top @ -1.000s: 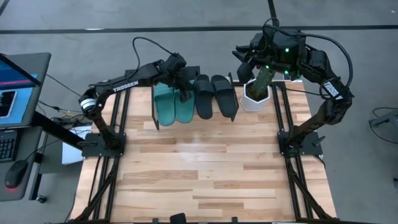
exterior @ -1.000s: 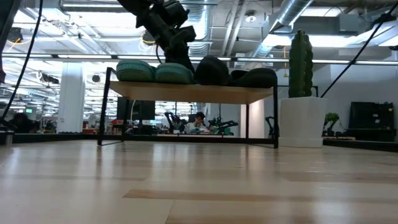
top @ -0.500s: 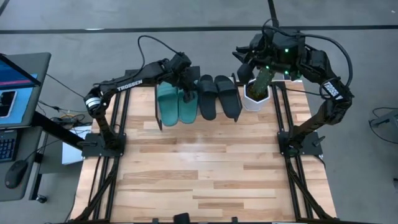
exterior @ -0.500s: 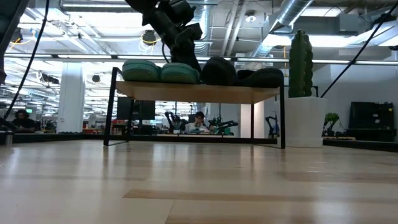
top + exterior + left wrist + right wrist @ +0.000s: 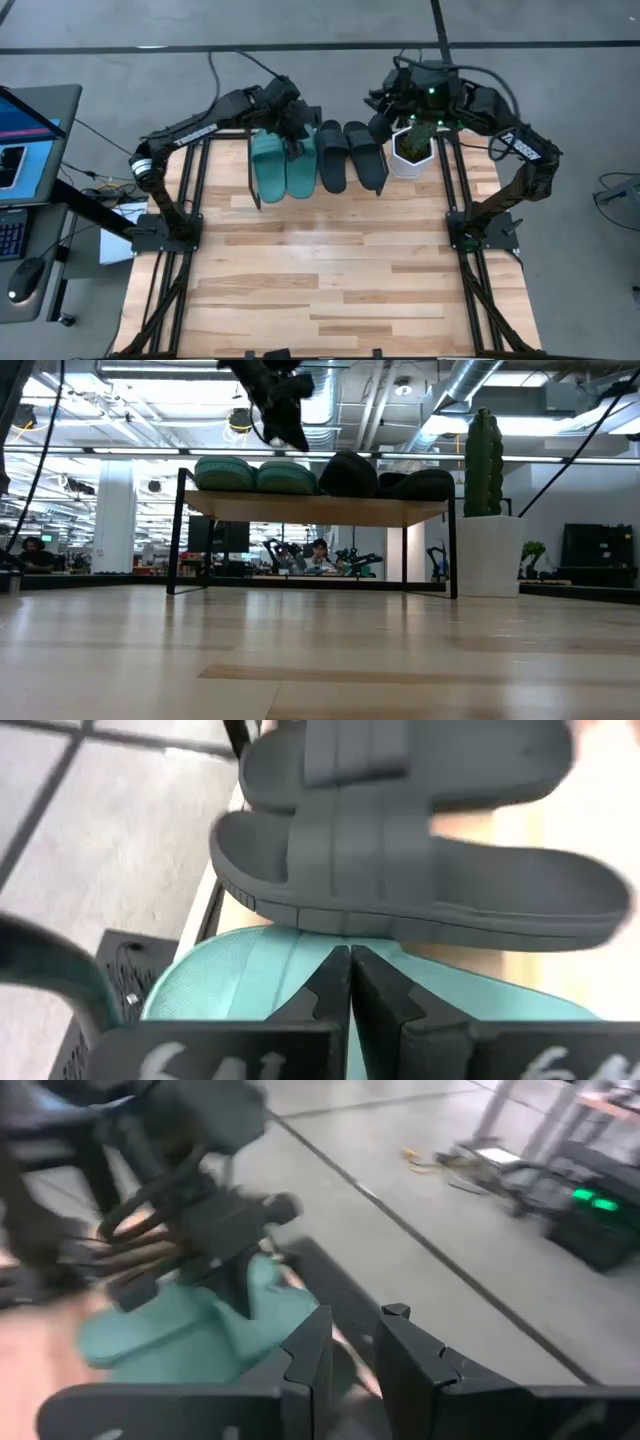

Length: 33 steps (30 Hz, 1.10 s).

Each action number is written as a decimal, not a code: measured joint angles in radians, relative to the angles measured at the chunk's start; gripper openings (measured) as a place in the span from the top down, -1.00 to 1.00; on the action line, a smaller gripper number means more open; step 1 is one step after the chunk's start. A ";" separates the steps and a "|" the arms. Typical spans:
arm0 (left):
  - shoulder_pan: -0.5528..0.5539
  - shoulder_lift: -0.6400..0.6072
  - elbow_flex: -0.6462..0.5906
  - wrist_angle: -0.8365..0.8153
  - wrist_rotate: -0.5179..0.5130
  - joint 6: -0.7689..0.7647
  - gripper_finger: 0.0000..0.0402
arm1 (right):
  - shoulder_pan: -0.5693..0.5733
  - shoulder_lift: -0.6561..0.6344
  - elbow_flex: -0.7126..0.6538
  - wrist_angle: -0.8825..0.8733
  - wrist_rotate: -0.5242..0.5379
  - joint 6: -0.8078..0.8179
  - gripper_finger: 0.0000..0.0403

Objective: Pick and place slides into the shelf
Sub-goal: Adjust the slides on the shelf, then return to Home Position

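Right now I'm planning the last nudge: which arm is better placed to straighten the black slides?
Probably right: its gripper hangs beside the black slides, while the left gripper, fingers shut, sits over the teal slides.

Teal slides (image 5: 281,167) beside black slides (image 5: 349,155) (light wood shelf (image 5: 312,509)).

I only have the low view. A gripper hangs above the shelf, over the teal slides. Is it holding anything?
Observer: No. The left wrist view shows the left gripper shut on nothing, just above a teal slide.
Reviewer: How many slides are up there?
Observer: Four, in the high view: the teal pair beside the black pair, all in one row on the shelf.
Reviewer: Where is the other arm?
Observer: The right gripper hovers at the shelf's far end, beside the potted cactus.
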 joint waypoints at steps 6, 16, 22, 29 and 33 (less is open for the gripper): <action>0.000 -0.190 -0.012 0.045 0.051 -0.036 1.00 | -0.001 -0.150 -0.253 0.256 -0.168 -0.013 0.66; -0.107 -0.696 -0.427 0.397 -0.056 -0.169 1.00 | 0.004 -0.533 -0.744 0.623 -0.290 0.082 0.66; -0.174 -0.972 -0.803 0.653 -0.115 -0.269 1.00 | 0.040 -0.713 -0.981 0.722 -0.305 0.097 0.66; -0.295 -1.212 -1.125 0.790 -0.163 -0.302 1.00 | 0.065 -0.858 -1.204 0.742 -0.405 0.089 0.66; -0.361 -1.301 -1.258 0.891 -0.206 -0.338 1.00 | 0.068 -0.957 -1.309 0.775 -0.440 0.110 0.66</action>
